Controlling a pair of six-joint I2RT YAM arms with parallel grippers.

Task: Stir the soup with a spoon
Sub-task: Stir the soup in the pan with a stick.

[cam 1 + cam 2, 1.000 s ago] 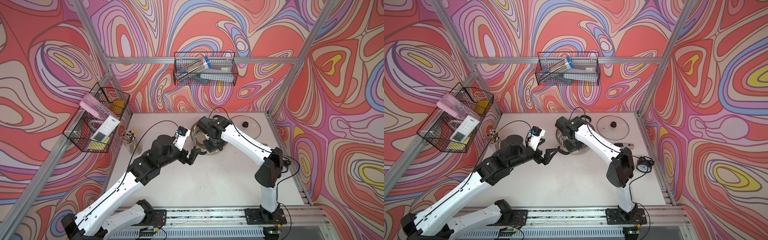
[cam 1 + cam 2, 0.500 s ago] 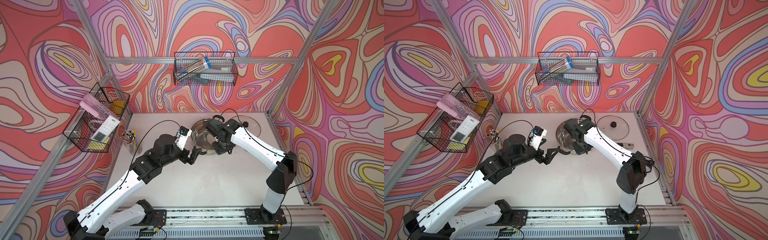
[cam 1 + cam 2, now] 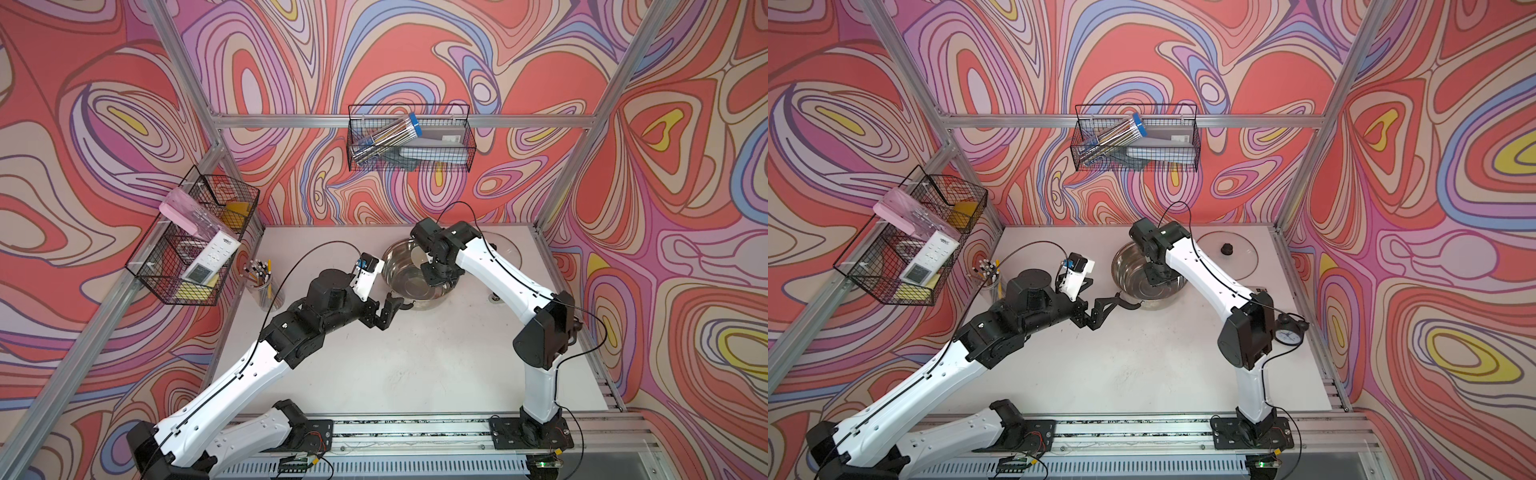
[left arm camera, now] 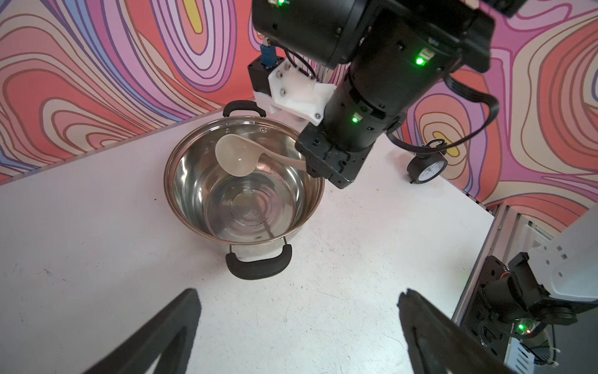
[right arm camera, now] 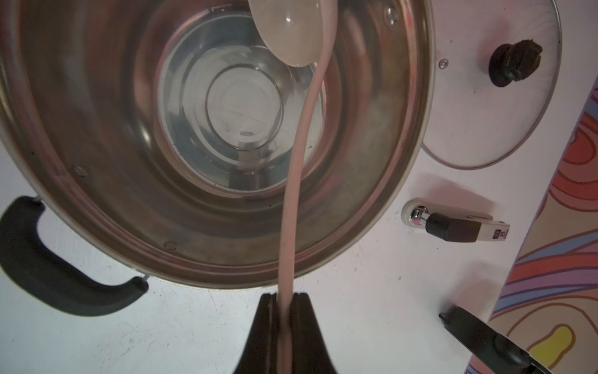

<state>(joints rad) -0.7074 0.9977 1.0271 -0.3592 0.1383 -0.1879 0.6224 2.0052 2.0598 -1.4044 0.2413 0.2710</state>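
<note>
While the right gripper (image 5: 286,298) pinches its slim handle tightly between both fingers, the spoon (image 5: 291,194), a cream-beige plastic ladle, reaches out over the steel pot (image 5: 97,129). Its round, deep bowl hangs inside the pot's mouth, up near the rim and close to the wall, as the left wrist view shows (image 4: 238,158). Its handle crosses the pot's rim to reach the gripper, which sits just outside it. The pot is shiny inside, open, and has a black handle on each of two opposite sides. Whether liquid lies in the bottom is hard to tell.

The left gripper (image 4: 298,293) has its fingers spread wide with nothing between them. It is low over the white table (image 3: 415,374), pointing at the pot's nearer black handle and stopping just short of it.

Outward from the pot, a glass lid (image 5: 485,123) with a black knob lies flat on the table just beside it. A small white and black stapler-like object (image 5: 453,223) lies near the lid. A small black alarm clock (image 3: 1287,332) stands at the table's edge by the right arm. A clear cup of pencils (image 3: 262,282) stands near the left wall. Two black wire baskets hang on the swirl-patterned walls, one at the back (image 3: 409,141), one on the left (image 3: 191,245).
</note>
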